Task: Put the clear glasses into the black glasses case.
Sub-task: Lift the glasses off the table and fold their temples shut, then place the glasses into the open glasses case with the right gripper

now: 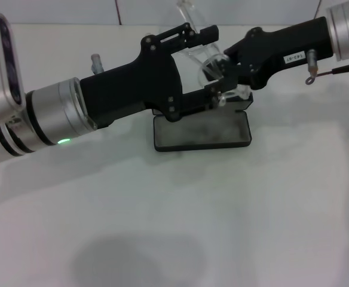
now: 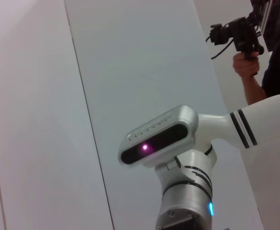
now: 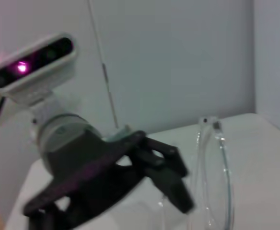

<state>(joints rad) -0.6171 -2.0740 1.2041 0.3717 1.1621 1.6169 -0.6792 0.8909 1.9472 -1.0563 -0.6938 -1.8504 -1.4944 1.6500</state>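
L gripper, R gripper on clear glasses

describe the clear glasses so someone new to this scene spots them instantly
On the white table, find the open black glasses case near the far edge. Just above it the left gripper and right gripper meet, with the clear glasses held up between them. They are the only see-through item: colourless lens, one thin arm sticking upward.

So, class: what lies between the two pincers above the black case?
In the head view, the clear glasses sit between the left pincer and right pincer, held above the open black glasses case; nothing else lies there.
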